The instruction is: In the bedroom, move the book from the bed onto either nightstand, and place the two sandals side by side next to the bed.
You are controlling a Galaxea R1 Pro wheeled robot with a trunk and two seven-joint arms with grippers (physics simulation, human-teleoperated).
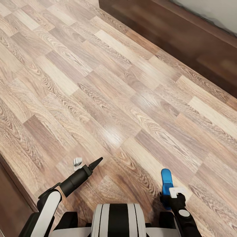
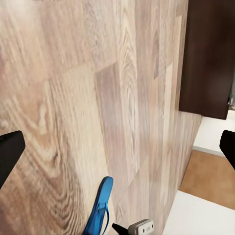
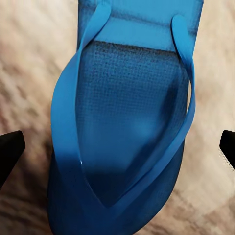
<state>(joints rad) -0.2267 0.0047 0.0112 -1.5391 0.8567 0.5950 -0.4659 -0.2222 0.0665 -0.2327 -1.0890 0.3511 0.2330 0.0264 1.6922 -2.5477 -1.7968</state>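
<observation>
A: Nearest you, what is your right gripper (image 1: 171, 194) doing?

B: It sits low at the near right, arm reaching forward just over the floor (image 1: 108, 98). A blue sandal (image 1: 166, 187) stands out past it, pointing away from you. In the right wrist view the sandal (image 3: 128, 132) lies close between the two dark fingertips (image 3: 10, 149), strap side up, but the tips stand wide at the frame edges, so you cannot tell whether it is gripped or merely under the gripper.

A: And your left arm?

B: At the near left it angles up and to the right, black forearm ending in a pointed fingertip (image 1: 96, 162). Your left gripper (image 1: 86, 163) is spread apart with nothing between its tips; the left wrist view looks across planks to the sandal (image 2: 99, 208).

A: Farther out?

B: Bare wood planks, then the bed's (image 1: 184, 39) dark brown frame crossing the far right.
</observation>
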